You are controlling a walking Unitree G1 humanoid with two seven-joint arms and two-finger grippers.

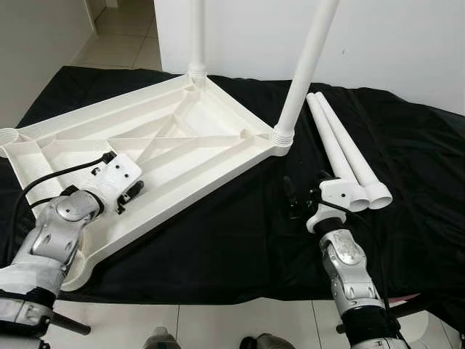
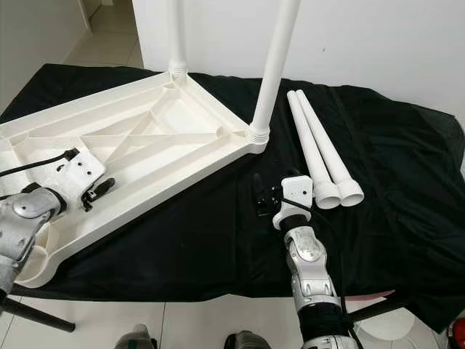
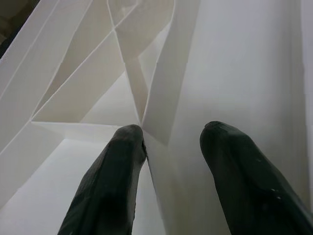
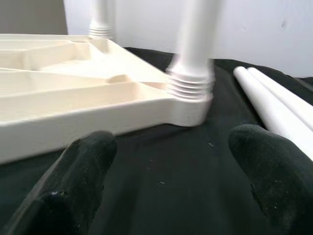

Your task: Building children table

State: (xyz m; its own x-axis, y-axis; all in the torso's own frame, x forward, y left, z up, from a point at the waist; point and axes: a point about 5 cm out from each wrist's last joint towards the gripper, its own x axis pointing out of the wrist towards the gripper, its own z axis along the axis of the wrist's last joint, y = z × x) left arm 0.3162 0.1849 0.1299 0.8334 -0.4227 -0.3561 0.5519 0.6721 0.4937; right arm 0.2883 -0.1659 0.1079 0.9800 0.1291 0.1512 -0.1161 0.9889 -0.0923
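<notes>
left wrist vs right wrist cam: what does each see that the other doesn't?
Left wrist: close-up of the crossing ribs inside the upturned tabletop, with the left claw open over a rib wall.

Right wrist: black cloth, a fitted leg standing in the near corner socket, another leg behind it, two loose legs lying on the cloth, and the right claw open above the cloth.

Both: the white tabletop, underside up.

- Smooth white plastic with a slight sheen: table top (image 1: 182, 138), loose legs (image 1: 347, 156)
- Matt black cloth (image 1: 240, 240), softly creased
- Brushed silver metal: arms (image 1: 349, 269)
- Matt black fingers (image 3: 112, 186) — rubbery-looking
</notes>
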